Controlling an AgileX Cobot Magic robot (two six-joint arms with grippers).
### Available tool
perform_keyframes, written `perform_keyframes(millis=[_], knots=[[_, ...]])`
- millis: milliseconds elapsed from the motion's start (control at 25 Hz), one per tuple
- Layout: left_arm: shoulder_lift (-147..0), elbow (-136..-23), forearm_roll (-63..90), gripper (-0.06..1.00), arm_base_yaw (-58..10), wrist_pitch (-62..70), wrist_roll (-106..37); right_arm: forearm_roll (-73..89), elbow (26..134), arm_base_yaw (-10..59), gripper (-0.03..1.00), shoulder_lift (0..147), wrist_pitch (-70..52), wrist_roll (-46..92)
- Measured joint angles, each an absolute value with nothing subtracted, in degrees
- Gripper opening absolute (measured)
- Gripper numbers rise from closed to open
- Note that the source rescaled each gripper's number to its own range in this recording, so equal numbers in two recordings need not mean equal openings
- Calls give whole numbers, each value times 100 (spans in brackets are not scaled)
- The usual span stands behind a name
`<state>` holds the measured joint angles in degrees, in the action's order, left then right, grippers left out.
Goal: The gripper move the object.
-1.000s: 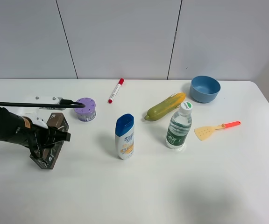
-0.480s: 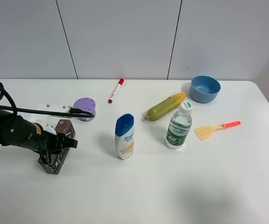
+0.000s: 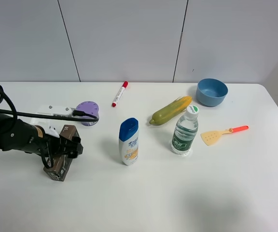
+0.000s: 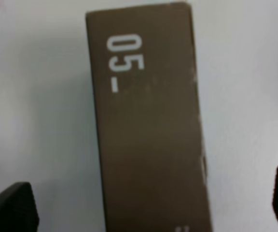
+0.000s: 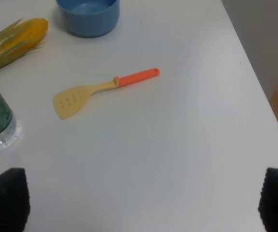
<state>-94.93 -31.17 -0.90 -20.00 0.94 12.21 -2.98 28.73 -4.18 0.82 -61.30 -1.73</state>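
At the near left of the white bench (image 3: 211,193), the long dark brown rectangular carton (image 3: 57,170) lies flat between the open jaws of the black left gripper (image 4: 147,200), with bare bench showing on either side. The grip would likely go best centred, closing squarely on the long faces. The carton's pale print reads "05-". The right gripper (image 5: 141,199) hangs open and empty.

left gripper (image 3: 71,146) hangs low, fingers (image 4: 11,209) wide apart; right gripper (image 5: 139,200) likewise spread.
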Motion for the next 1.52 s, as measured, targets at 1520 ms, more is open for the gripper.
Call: perform_keyframes(millis=[1520], knots=[[-3143,-5427,-114,99,946,6388,-1261,-298,2873,-418,100,82,-6130,-173]])
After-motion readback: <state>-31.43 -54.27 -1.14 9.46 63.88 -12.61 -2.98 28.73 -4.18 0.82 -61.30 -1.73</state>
